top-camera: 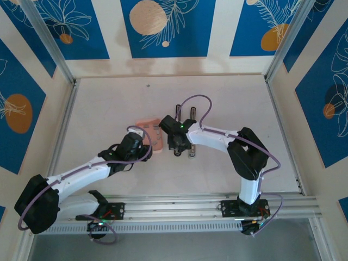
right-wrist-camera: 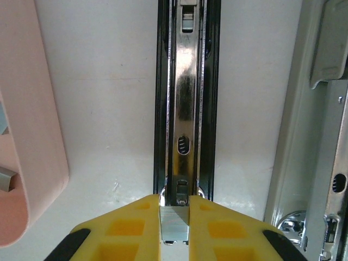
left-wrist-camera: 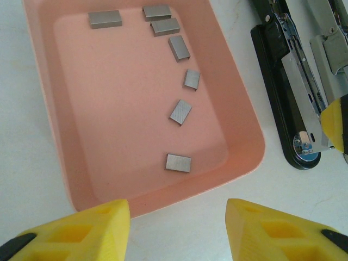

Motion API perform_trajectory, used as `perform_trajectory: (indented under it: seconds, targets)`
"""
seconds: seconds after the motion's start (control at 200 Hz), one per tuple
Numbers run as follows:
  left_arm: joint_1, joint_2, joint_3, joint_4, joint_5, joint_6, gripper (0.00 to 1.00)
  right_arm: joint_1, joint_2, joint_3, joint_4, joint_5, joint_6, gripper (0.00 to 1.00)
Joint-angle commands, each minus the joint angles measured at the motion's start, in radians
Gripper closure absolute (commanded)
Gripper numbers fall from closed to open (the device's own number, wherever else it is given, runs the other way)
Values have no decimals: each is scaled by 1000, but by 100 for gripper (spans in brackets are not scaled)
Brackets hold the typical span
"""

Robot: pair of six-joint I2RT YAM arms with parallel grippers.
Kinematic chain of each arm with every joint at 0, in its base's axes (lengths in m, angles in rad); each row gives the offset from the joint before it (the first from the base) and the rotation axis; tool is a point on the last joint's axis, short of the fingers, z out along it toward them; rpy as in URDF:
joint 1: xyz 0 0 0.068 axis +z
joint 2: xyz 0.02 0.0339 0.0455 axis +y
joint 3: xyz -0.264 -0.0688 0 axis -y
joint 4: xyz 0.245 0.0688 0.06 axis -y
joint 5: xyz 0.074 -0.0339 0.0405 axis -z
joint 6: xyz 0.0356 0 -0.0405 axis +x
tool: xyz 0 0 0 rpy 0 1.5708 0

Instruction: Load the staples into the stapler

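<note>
The stapler (right-wrist-camera: 185, 98) lies opened flat, its black base and shiny magazine channel running straight away from my right gripper (right-wrist-camera: 174, 205). That gripper is shut on a short silvery staple strip (right-wrist-camera: 174, 227), held just above the near end of the channel. A second, grey stapler lies alongside on the right. The salmon-pink box (left-wrist-camera: 247, 157) holds several loose staple strips (left-wrist-camera: 179, 162). My left gripper (left-wrist-camera: 178, 228) stands open over bare table just short of the box's near rim, with nothing between its fingers. From above, box (top-camera: 148, 130) and stapler (top-camera: 191, 114) sit mid-table.
Both arms reach in to the table's middle, the left gripper (top-camera: 142, 142) and right gripper (top-camera: 177, 142) close together. In the left wrist view the stapler (left-wrist-camera: 280, 103) lies right of the box, with a right fingertip (left-wrist-camera: 334, 122) over it. Patterned walls enclose the table.
</note>
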Motion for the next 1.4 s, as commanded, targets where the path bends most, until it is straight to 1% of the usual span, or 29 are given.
perform_trajectory:
  seconds: [0.0,0.265,0.915,1.396]
  targets:
    - [13,7,20,1,5,12,50,14,-21,-24,-16,23,-1,84]
    - [12,10,24,6,8,11,50,16,-76,-21,9,45,-37,83]
    - [12,10,21,2,8,6,50,-4,-34,-38,-8,30,-22,83]
    - [12,10,21,2,8,6,50,-8,-26,-40,15,10,-25,83]
